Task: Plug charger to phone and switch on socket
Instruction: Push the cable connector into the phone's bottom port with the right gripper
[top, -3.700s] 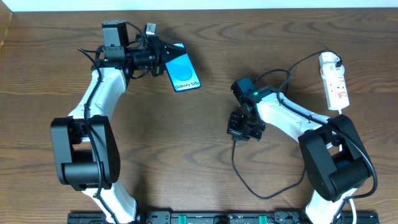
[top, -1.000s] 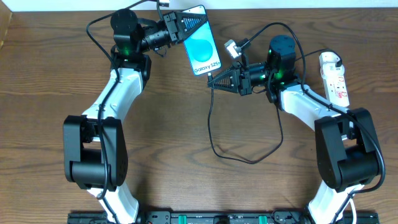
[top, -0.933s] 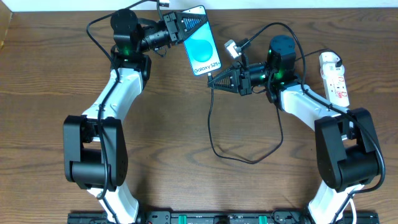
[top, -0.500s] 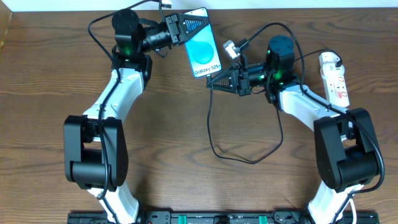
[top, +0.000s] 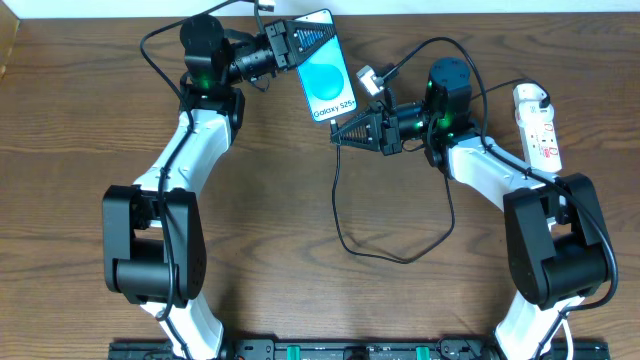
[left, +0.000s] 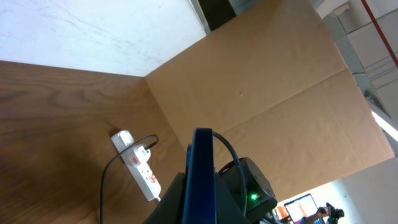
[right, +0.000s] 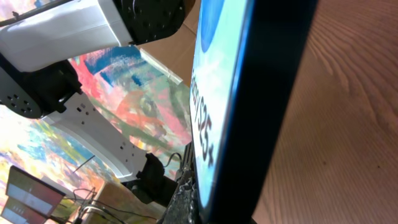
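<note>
The phone (top: 330, 85), blue-cyan screen up, is held off the table at the back, my left gripper (top: 316, 38) shut on its upper end. In the left wrist view the phone (left: 202, 155) stands edge-on between the jaws. My right gripper (top: 342, 134) is shut on the plug tip of the charger, right at the phone's lower edge; whether the tip is in the port cannot be told. The black charger cable (top: 345, 225) loops down over the table. The phone (right: 267, 112) fills the middle of the right wrist view. The socket (top: 540, 130) lies at the far right.
The white cord of the socket (left: 140, 171) runs down beside my right arm's base (top: 550, 260). A tan board wall (left: 267, 81) stands at the right end of the table. My left arm's base (top: 246, 349) is at the front left.
Since the earliest frame both grippers have risen with phone and plug. Over the last second my right gripper has edged left toward the phone's lower end.
</note>
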